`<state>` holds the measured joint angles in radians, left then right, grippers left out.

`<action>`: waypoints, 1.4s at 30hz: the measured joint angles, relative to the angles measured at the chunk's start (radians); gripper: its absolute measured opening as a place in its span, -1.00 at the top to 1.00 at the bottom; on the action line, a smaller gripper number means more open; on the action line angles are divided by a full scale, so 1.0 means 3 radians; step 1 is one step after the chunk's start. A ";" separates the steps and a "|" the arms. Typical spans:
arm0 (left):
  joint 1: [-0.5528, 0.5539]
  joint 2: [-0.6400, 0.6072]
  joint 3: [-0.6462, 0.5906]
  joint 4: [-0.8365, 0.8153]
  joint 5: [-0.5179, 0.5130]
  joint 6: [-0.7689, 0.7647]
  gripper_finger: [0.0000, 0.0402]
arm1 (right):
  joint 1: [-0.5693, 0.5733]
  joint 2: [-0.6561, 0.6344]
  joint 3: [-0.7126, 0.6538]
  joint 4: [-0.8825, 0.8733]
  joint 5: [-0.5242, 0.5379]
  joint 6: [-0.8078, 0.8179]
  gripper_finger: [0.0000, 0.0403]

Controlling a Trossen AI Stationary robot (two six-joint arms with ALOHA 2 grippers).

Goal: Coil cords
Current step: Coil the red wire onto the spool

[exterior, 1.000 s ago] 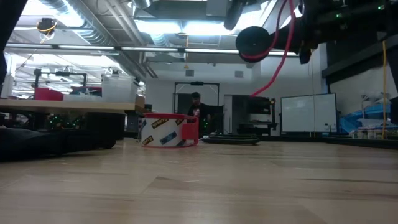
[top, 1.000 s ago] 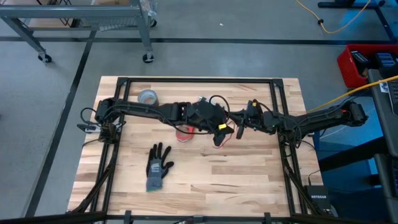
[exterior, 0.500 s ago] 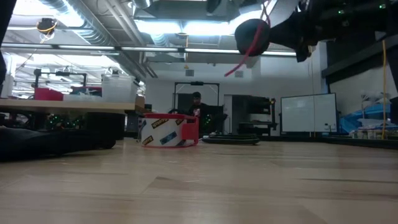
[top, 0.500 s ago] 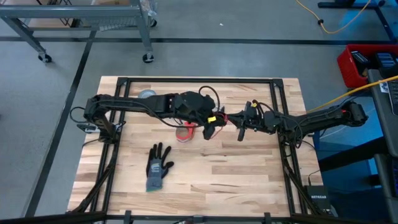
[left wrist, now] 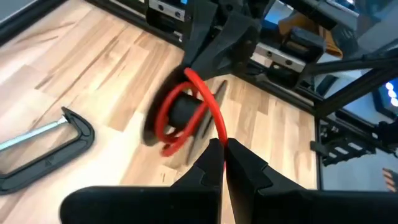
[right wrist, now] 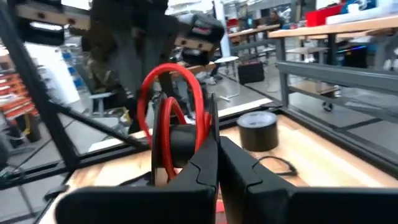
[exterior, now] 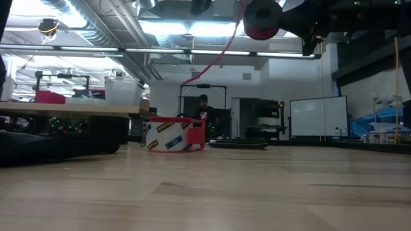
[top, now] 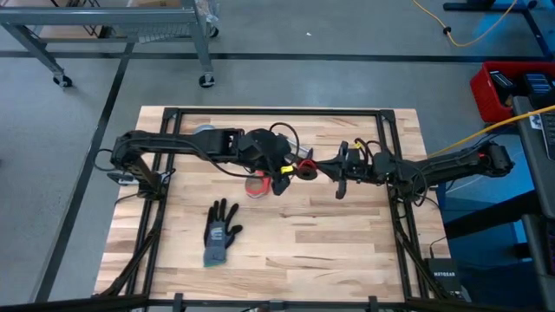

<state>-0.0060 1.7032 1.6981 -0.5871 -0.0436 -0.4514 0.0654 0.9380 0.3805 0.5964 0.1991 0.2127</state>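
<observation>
The red cord [top: 305, 167] is partly wound into loops [left wrist: 180, 115], held in the air between my two grippers above the table's middle. My left gripper [left wrist: 222, 149] is shut on a strand of it, just left of the loops [top: 282, 178]. My right gripper [right wrist: 216, 152] is shut at the loops from the right [top: 317, 166]. In the low view the coil [exterior: 260, 18] hangs high, with a loose strand [exterior: 215, 61] trailing down. A thin black loop [right wrist: 277, 163] lies on the table by the grey tape roll [right wrist: 258, 130]. My left gripper pinches a single strand of the red cord [left wrist: 219, 130] between its two fingers, close to the loops. The strand arcs from the fingertips up into the coil, clear of the table. My right gripper is shut at the red loops [right wrist: 165, 109], which stand upright around a dark part just past its fingertips. The loops are lifted clear of the table. Whether the cord is pinched or only wound around the tips, I cannot tell.
A red-edged tape ring [top: 257, 184] lies under the left arm and shows in the low view [exterior: 173, 135]. A dark glove [top: 220, 232] lies toward the near left. A dark clamp-like thing [left wrist: 43, 149] lies on the wood. The black frame [top: 260, 113] borders the table.
My left gripper has gone toward the table's left and far edges, carrying its strand around the right gripper's tip. The red coil has risen in the low view, and the loose strand has swung from the right of the coil to the left.
</observation>
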 joint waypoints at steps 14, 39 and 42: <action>-0.0010 -0.0106 0.0000 -0.0361 -0.0244 0.0099 1.00 | 0.0001 -0.0221 0.0000 0.0074 -0.0184 0.0013 0.97; -0.0582 0.0001 -0.0013 -0.0441 -0.1380 0.0021 1.00 | 0.0000 -0.0283 -0.0001 0.0791 -0.0111 -0.0042 0.97; -0.0591 0.0100 -0.0013 -0.0331 -0.1390 0.0066 1.00 | 0.0000 -0.0283 -0.0001 0.0809 -0.0086 -0.0042 0.97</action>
<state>-0.1833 1.7332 1.6943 -0.6865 -0.4606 -0.4316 0.0654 0.8532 0.3801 0.8392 0.1734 0.2000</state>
